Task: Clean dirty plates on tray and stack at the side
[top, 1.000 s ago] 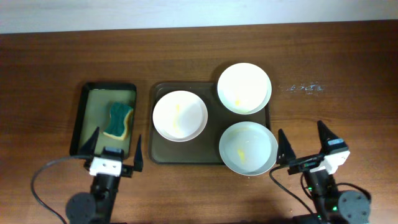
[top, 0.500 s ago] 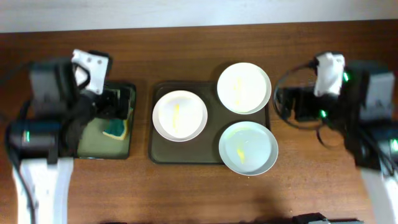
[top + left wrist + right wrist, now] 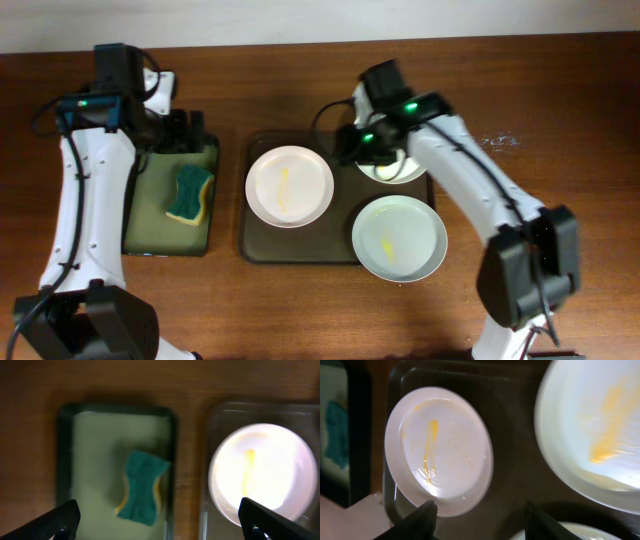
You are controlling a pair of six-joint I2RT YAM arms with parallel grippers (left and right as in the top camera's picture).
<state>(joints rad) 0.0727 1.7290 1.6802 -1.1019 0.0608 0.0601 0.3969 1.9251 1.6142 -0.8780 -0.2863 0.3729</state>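
Three white plates with yellow smears lie on the dark brown tray (image 3: 256,246): one on the left (image 3: 289,186), one at the front right (image 3: 398,237), and one at the back right (image 3: 402,170), partly hidden by my right arm. My right gripper (image 3: 352,148) hovers open and empty over the tray between the left and back-right plates. In the right wrist view its open fingers (image 3: 477,510) frame the tray floor (image 3: 515,460), with the left plate (image 3: 440,450) and the back-right plate (image 3: 595,435) on either side. My left gripper (image 3: 185,130) is open and empty.
A small black-rimmed tray (image 3: 150,235) with a greenish inside stands left of the brown tray and holds a green-and-yellow sponge (image 3: 190,193). My left gripper hovers over its far end. The left wrist view shows the sponge (image 3: 142,488) and the left plate (image 3: 260,472).
Both arms have moved in from the table's front edge and reached forward. The left now hangs over the small tray, the right over the brown tray. Plates and sponge have not moved.
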